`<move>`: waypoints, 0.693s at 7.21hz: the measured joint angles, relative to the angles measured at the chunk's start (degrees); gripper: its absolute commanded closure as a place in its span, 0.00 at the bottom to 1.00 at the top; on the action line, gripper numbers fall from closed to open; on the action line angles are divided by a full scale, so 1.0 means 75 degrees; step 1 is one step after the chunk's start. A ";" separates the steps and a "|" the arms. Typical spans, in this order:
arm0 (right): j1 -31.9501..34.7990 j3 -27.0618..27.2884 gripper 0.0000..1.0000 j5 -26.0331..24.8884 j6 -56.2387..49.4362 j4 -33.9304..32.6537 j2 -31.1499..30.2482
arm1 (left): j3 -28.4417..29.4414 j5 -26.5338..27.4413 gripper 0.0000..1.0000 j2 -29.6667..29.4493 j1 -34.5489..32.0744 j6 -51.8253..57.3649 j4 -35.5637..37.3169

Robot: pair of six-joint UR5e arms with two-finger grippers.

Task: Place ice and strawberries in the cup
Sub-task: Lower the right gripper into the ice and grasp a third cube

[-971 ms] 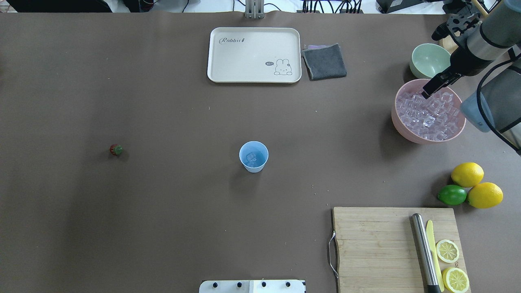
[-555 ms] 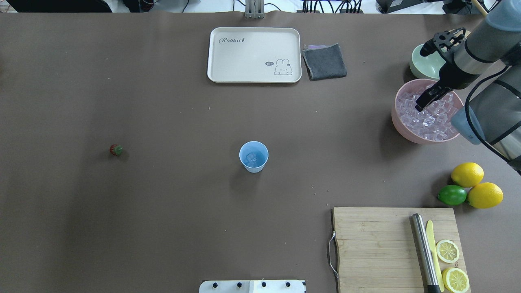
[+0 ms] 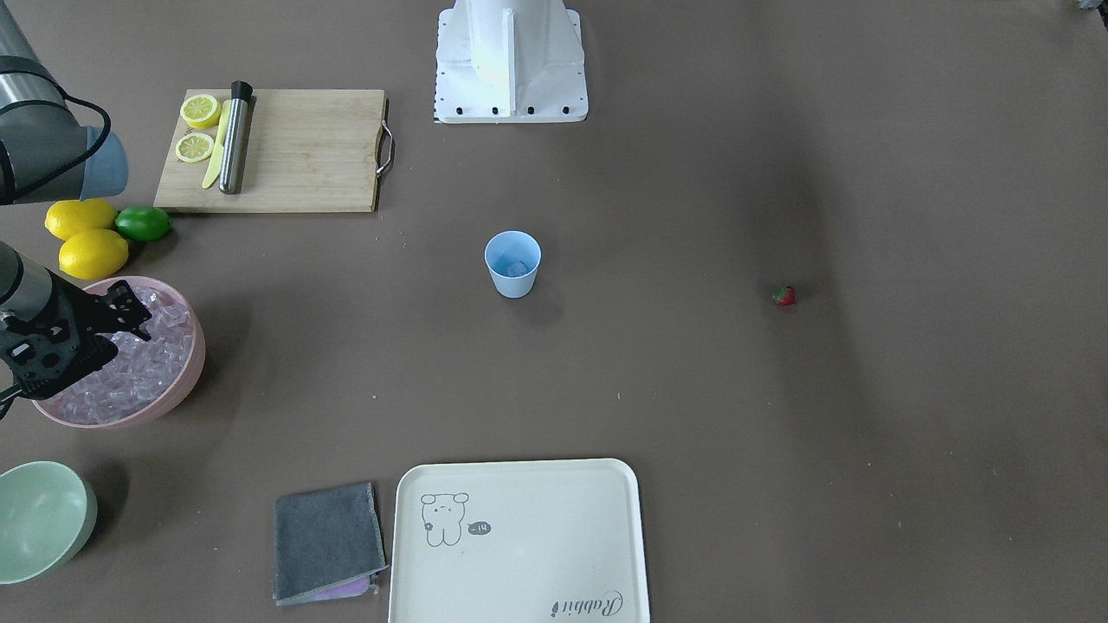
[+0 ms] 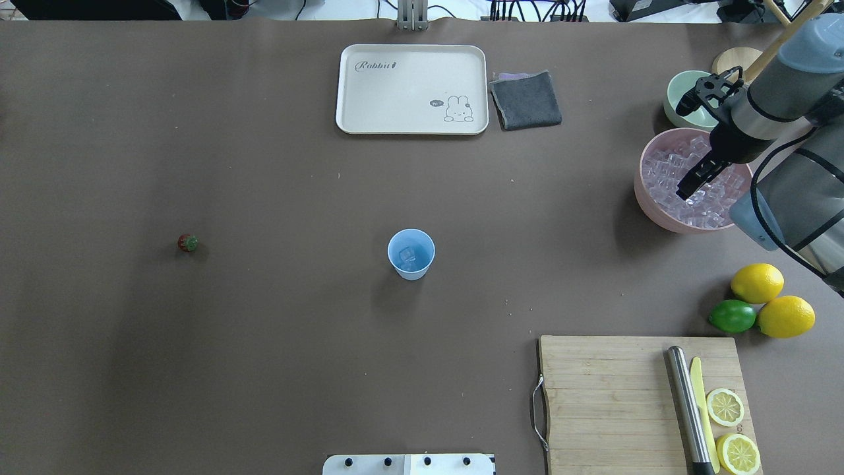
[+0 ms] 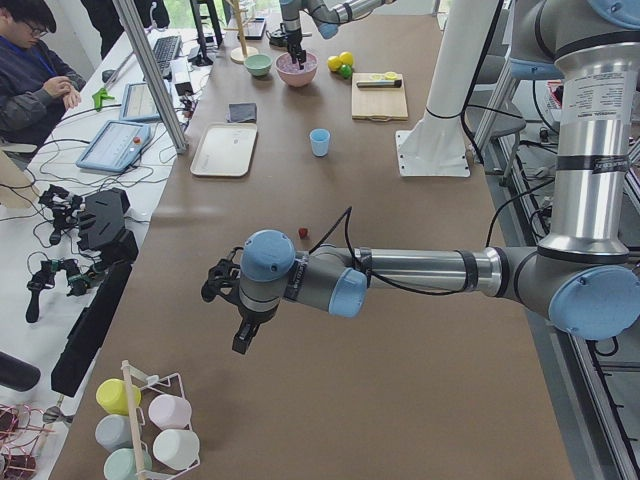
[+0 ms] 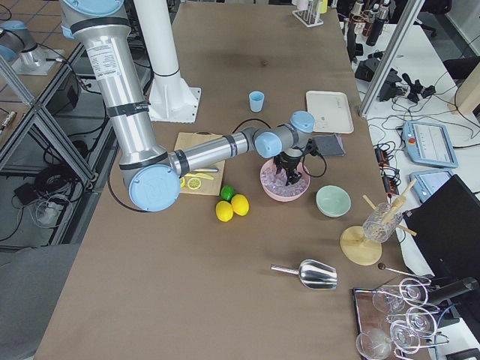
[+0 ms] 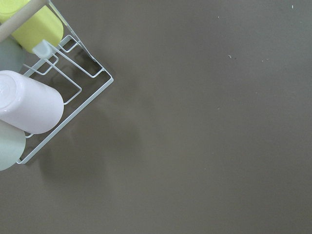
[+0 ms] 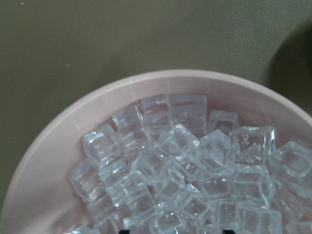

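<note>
One cube already in cup, frame centre overhead; strawberry sits far left, well apart. Step in hand looks like another ice grab: right claw is down at the ice in the pink bowl, upper right. Its wrist view shows two dark tips spread at the bottom edge, nothing pinched. Next: close on one cube, lift, carry to cup. Can't tell left claw state, it's only in the left side view; its wrist view sees just a mug rack.

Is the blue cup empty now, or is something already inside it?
Not empty. The cup stands upright with clear ice at its bottom; how many cubes, I cannot tell.
</note>
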 measured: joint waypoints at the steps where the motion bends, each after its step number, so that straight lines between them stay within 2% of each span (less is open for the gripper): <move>1: -0.0006 -0.0004 0.31 0.0014 -0.0094 0.0000 -0.0051 | -0.0015 -0.0002 0.01 -0.0011 0.0002 -0.0001 0.0009; 3: -0.0051 -0.0007 0.31 0.0016 -0.0088 -0.0001 -0.0081 | -0.0014 -0.0008 0.01 -0.0061 0.0003 -0.0002 0.0029; 4: -0.0093 -0.0007 0.40 0.0006 -0.0059 -0.0003 -0.0074 | -0.0012 -0.0006 0.01 -0.0088 0.0003 -0.0002 0.0042; 5: -0.0128 -0.0025 0.61 0.0002 -0.0044 -0.0008 -0.0064 | -0.0012 -0.0008 0.01 -0.0103 0.0003 -0.0002 0.0043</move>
